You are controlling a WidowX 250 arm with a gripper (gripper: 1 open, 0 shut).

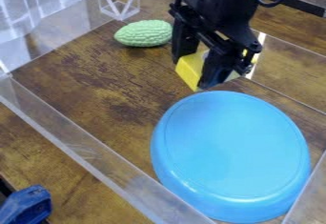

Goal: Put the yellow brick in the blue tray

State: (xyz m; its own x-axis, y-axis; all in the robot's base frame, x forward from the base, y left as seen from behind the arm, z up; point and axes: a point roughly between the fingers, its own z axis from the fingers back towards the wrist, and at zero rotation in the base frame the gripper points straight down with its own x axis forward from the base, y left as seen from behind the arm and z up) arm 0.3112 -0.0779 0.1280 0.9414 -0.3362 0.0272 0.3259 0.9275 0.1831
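The yellow brick hangs just above the wooden floor, beyond the far rim of the blue tray. My black gripper points down and is shut on the brick, whose right half is hidden behind the fingers. The tray is a wide round light-blue dish in the lower right of the view, and nothing lies in it.
A green bumpy oval object lies on the wood to the upper left of the gripper. Clear plastic bin walls run along the left and front sides and another stands at the right. A blue object sits outside the bin at the bottom left.
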